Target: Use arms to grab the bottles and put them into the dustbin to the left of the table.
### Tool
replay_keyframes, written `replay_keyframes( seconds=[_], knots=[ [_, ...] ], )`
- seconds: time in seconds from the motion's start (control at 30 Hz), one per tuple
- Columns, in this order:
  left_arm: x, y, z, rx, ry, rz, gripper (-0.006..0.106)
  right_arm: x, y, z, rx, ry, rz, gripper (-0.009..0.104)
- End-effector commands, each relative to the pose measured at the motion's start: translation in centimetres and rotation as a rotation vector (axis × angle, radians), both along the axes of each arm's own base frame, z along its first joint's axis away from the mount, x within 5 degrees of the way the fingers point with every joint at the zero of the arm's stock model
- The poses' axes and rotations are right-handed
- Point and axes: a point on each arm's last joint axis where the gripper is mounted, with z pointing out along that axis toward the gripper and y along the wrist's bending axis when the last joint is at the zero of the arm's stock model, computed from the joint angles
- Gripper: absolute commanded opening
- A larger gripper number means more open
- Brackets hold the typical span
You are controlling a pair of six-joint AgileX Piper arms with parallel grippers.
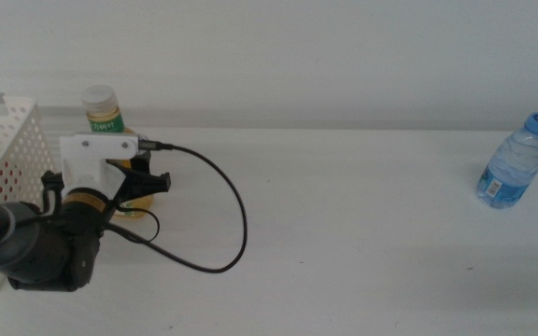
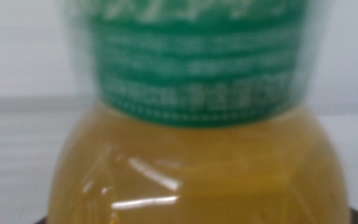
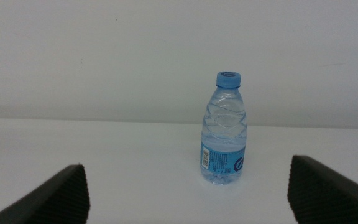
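Your left hand (image 1: pixel 143 184) is pressed up to the yellow bottle (image 1: pixel 103 112) beside the dustbin, though whether it has clamped on cannot be told; a low grip could tip the bottle against the dustbin wall on lifting. Your right hand (image 3: pixel 188 193) waits, jaws apart, facing the upright water bottle (image 1: pixel 514 163) on the surface (image 1: pixel 362 215).

Yellow, green, blue and red against white

At left of the middle view, the yellow bottle (image 1: pixel 105 117) has a pale cap and a green band with white print; at far left, the dustbin (image 1: pixel 12 140) is white, dotted with small round holes, with a bit of red at its edge. At right, the water bottle (image 1: pixel 512 163) is clear with a blue cap and blue label. The table (image 1: pixel 362 224) is plain white, the cable (image 1: pixel 222 187) black.
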Motion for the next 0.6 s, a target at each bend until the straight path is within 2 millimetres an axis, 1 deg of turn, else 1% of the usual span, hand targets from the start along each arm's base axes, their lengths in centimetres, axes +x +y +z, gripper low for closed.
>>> replay_keyframes(
  seconds=[0.0, 0.07, 0.1, 0.17, 0.2, 0.27, 0.37, 0.43, 0.57],
  knots=[
    [0.1, -0.2, -0.2, -0.022, 0.023, -0.007, 0.035, -0.1, 0.0, -1.3, -0.009, 0.004, -0.006, 0.085],
    [0.1, -0.3, -0.1, -0.051, 0.009, -0.005, 0.006, -0.1, 0.0, -1.3, -0.009, 0.004, -0.006, 0.085],
    [0.1, -0.3, 0.1, -0.054, -0.008, -0.016, -0.002, -0.1, 0.0, -1.3, -0.009, 0.004, -0.006, 0.085],
    [-0.4, -0.3, 0.9, -0.044, -0.007, -0.022, -0.002, -0.1, 0.0, -1.3, -0.009, 0.004, -0.006, 0.085],
    [-0.9, -0.3, 1.2, -0.033, 0.023, -0.031, -0.002, -0.1, 0.0, -1.3, -0.009, 0.004, -0.006, 0.085],
    [-2.1, -0.3, 2.7, -0.006, 0.092, -0.059, -0.002, -0.1, 0.0, -1.3, -0.009, 0.004, -0.006, 0.085],
    [-4.4, -0.5, 5.8, 0.000, 0.188, -0.087, -0.002, -0.1, 0.0, -1.3, -0.009, 0.004, -0.006, 0.085],
    [-5.8, -0.5, 7.8, 0.038, 0.254, -0.122, -0.002, -0.1, 0.0, -1.3, -0.009, 0.004, -0.006, 0.085],
    [-9.3, -0.1, 12.0, 0.065, 0.321, -0.166, -0.002, -0.1, 0.0, -1.3, -0.009, 0.004, -0.006, 0.085]
  ],
)
